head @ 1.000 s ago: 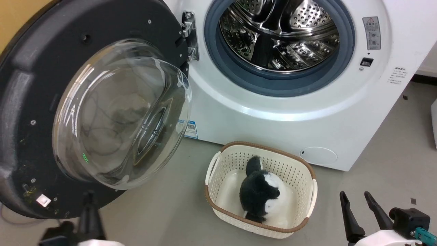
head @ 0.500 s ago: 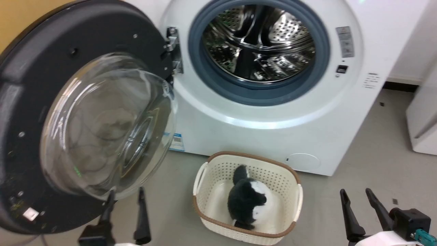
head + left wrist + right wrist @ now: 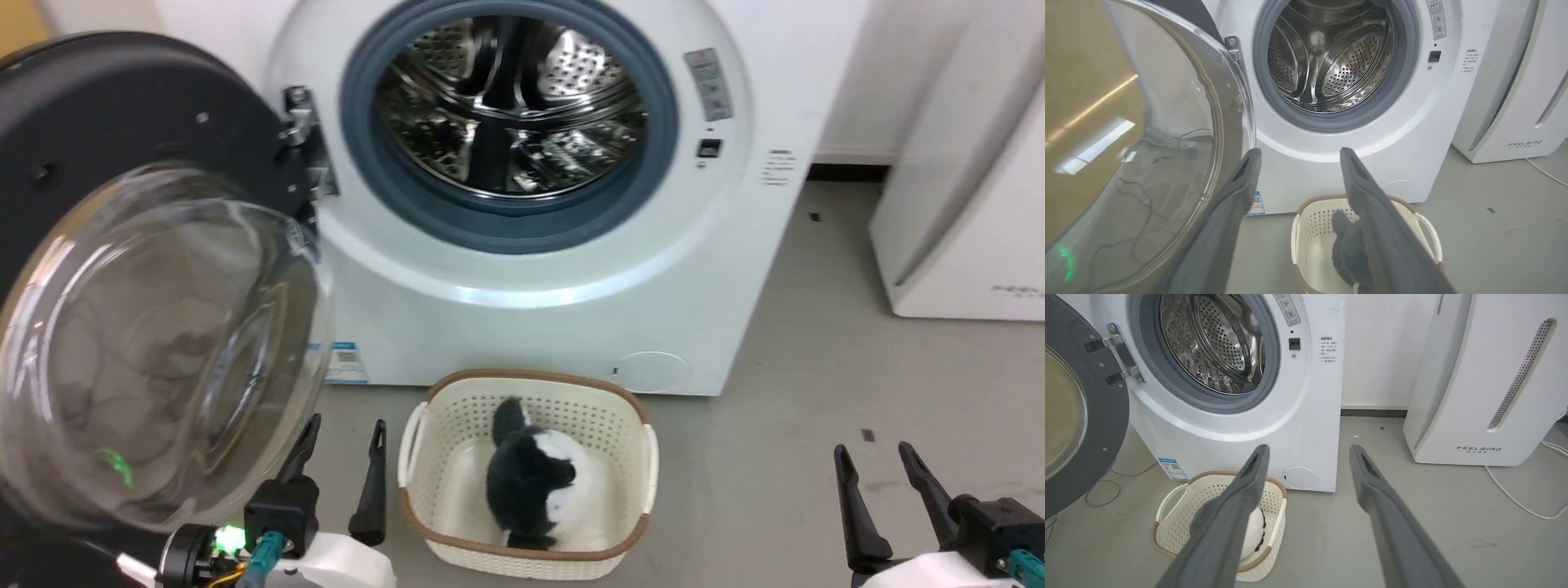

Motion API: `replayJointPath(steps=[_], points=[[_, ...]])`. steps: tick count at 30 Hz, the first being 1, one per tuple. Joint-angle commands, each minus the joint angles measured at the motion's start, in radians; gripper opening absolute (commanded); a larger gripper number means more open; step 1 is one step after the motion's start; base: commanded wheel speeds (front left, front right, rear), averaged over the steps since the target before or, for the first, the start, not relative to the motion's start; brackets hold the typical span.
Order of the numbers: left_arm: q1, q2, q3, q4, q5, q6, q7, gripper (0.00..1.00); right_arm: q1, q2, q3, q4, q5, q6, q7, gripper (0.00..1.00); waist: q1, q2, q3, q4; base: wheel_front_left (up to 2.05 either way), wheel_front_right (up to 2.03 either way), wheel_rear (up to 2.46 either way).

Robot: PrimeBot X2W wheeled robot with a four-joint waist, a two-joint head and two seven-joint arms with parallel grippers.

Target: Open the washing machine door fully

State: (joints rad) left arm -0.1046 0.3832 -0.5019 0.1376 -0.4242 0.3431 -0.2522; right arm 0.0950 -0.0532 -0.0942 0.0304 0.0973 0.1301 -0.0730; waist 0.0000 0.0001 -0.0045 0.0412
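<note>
Glossy black, glass-bowled round washing machine door stands wide open at nine o'clock of the white front-loading washing machine; left hand and right hand hover released, empty, low, seemingly clear of its swing.

Lighting is bright and even, coming from overhead; I see only faint, soft shadows on the floor. The head view is slightly smeared, and small print on the washing machine is unreadable. The steel drum throws hard glints. The glass of the washing machine door carries a pale glare streak and a green light spot. The wrist views bend at the edges, so the white FEELBIRD appliance leans. The fingers of the left pincer, close to the lens, look soft.
</note>
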Motion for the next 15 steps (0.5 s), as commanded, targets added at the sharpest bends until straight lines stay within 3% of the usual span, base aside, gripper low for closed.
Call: replayJointPath(steps=[1, 15], points=[[-0.012, -0.006, 0.003, 0.015, -0.002, -0.006, -0.006, 1.00, 0.012, 0.003, -0.001, -0.006, 0.001, 0.001, -0.006, 1.00, 0.0000, -0.0001, -0.001, -0.018, 0.00, 0.00, 0.00], [-0.012, -0.029, 0.090, 0.097, -0.026, -0.064, -0.009, 1.00, 0.018, 0.003, 0.015, -0.012, 0.013, 0.001, -0.007, 1.00, 0.0000, -0.0001, 0.003, -0.038, 0.00, 0.00, 0.00]])
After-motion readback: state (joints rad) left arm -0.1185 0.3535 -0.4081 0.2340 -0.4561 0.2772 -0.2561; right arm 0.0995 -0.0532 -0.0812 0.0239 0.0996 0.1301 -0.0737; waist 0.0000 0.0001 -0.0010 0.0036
